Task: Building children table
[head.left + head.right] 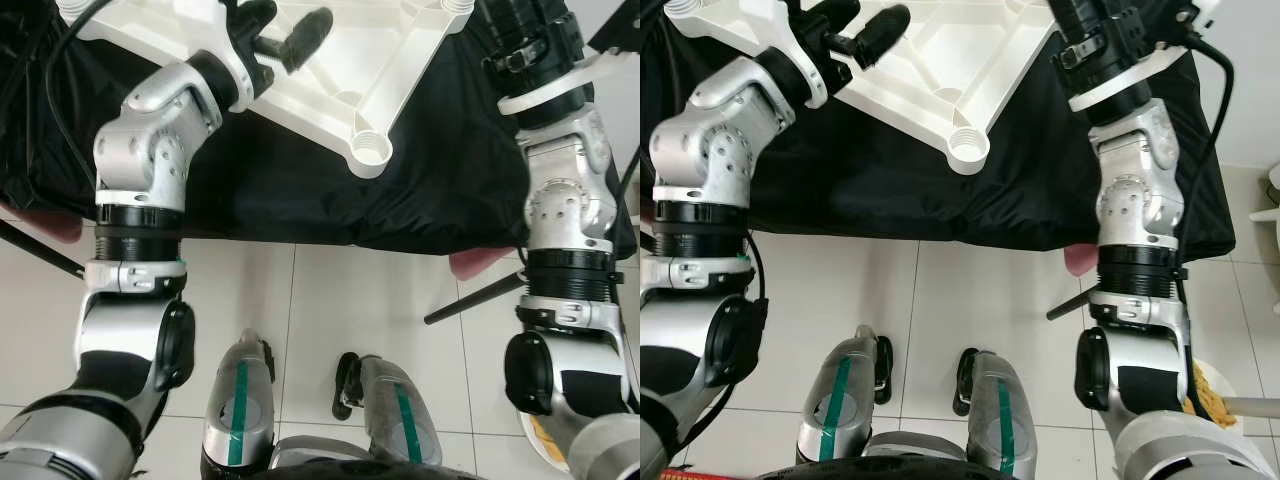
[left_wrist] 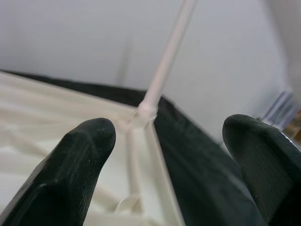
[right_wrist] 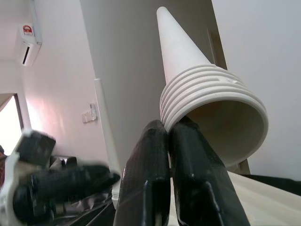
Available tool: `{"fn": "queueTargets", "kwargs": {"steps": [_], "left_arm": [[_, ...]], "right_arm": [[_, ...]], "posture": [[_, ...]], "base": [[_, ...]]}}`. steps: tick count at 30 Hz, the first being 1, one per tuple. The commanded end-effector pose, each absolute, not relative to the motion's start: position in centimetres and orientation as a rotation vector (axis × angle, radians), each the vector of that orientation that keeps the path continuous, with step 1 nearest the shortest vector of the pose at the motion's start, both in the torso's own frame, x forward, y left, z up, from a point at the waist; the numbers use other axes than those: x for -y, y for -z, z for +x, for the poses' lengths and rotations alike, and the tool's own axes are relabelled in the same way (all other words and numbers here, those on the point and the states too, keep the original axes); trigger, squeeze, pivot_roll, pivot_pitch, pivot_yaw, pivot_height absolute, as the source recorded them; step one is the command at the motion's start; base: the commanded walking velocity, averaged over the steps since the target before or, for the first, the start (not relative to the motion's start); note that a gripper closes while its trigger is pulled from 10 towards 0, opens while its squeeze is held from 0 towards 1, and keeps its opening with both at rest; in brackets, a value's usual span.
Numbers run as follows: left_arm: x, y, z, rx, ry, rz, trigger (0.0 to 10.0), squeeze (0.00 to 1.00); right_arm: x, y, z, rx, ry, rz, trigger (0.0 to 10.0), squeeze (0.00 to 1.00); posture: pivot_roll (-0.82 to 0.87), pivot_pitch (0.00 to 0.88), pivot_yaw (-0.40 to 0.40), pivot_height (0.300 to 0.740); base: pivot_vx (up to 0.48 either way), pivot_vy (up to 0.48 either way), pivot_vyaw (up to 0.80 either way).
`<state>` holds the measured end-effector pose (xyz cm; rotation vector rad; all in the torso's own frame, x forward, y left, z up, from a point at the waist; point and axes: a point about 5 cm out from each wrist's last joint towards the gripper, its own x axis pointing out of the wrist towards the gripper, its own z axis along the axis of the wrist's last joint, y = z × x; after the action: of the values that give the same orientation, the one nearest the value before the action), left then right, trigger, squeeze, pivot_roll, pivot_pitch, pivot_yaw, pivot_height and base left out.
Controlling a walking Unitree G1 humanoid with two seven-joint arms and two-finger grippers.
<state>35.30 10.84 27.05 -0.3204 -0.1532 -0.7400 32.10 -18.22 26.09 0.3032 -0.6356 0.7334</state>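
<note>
The white table top (image 1: 340, 70) is laid upside down on a black cloth (image 1: 300, 200), one empty leg socket (image 1: 371, 150) at its near corner. A white table leg (image 3: 207, 94) is pinched by its threaded rim in the right gripper (image 3: 170, 129), the fingers pressed together. The left gripper (image 2: 169, 141) is held spread above the top. With so thin a pinch, the leg may be tilted or dropped before the socket is met.

My left arm was bent up at the elbow, its wrist turned inward, and my left gripper (image 1: 285, 45) reached forward with its two black fingers (image 2: 80, 160) spread wide apart. My right arm rose straight up ahead of me, and my right gripper (image 3: 168, 141) had its fingers pressed together. My two silver legs (image 1: 240, 405) stood side by side below.
</note>
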Motion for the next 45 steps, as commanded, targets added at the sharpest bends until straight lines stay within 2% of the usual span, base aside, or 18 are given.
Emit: {"fn": "queueTargets", "kwargs": {"steps": [1, 7, 9, 12, 13, 18, 19, 31, 38, 45], "left_arm": [[-10.6, -27.1, 35.1, 0.15, 0.786, -0.342, 10.0, 1.0], [-10.5, -27.8, 35.1, 0.159, 0.812, -0.393, 10.0, 1.0], [-10.0, -27.8, 34.9, 0.144, 0.851, -0.385, 10.0, 1.0], [-9.7, -27.7, 34.9, 0.13, 0.86, -0.39, 10.0, 1.0], [-9.5, -27.6, 34.9, 0.116, 0.871, -0.41, 10.0, 0.96], [-9.2, -27.9, 35.0, 0.102, 0.89, -0.488, 10.0, 0.94], [-9.0, -28.0, 35.1, 0.1, 0.889, -0.497, 10.0, 0.0], [-8.7, -29.4, 36.7, 0.076, 0.846, -0.697, 10.0, 0.0], [-8.9, -29.4, 38.2, 0.042, 0.761, -0.78, 10.0, 0.0], [-10.0, -28.8, 39.9, -0.011, 0.595, -0.842, 10.0, 0.0]], "right_arm": [[18.5, -25.8, 32.0, 0.628, -0.738, 0.299, 10.0, 0.0], [18.2, -25.2, 32.3, 0.605, -0.721, 0.254, 10.0, 0.0], [16.8, -24.0, 32.6, 0.568, -0.721, 0.175, 10.0, 0.0], [16.1, -23.4, 32.5, 0.549, -0.74, 0.149, 10.0, 0.0], [15.5, -22.8, 32.4, 0.528, -0.777, 0.142, 10.0, 0.0], [14.7, -22.0, 32.1, 0.5, -0.831, 0.153, 10.0, 0.0], [14.6, -21.8, 32.1, 0.494, -0.836, 0.159, 10.0, 0.0], [14.2, -20.9, 32.0, 0.473, -0.844, 0.163, 10.0, 0.0], [14.2, -20.8, 31.9, 0.474, -0.838, 0.166, 10.0, 0.0], [14.1, -20.7, 31.8, 0.47, -0.845, 0.17, 10.0, 0.0]], "posture": [[0.06, 0.0, -0.011, 0.74], [0.05, 0.0, 0.0, 0.74], [0.05, 0.0, 0.015, 0.74], [0.05, 0.0, 0.018, 0.74], [0.05, 0.001, 0.02, 0.74], [0.06, 0.007, 0.023, 0.74], [0.06, 0.008, 0.023, 0.74], [0.05, 0.019, 0.037, 0.74], [0.04, 0.021, 0.043, 0.74], [0.04, 0.028, 0.04, 0.74]], "base": [[0.0, 0.0, 0.0], [0.0, 0.0, 0.0], [0.0, 0.0, 0.0], [0.0, 0.0, 0.0], [0.0, 0.0, 0.0], [0.0, 0.0, 0.0], [0.0, 0.0, 0.0], [0.0, 0.0, 0.0], [0.0, 0.0, 0.0], [0.0, 0.0, 0.0]]}}
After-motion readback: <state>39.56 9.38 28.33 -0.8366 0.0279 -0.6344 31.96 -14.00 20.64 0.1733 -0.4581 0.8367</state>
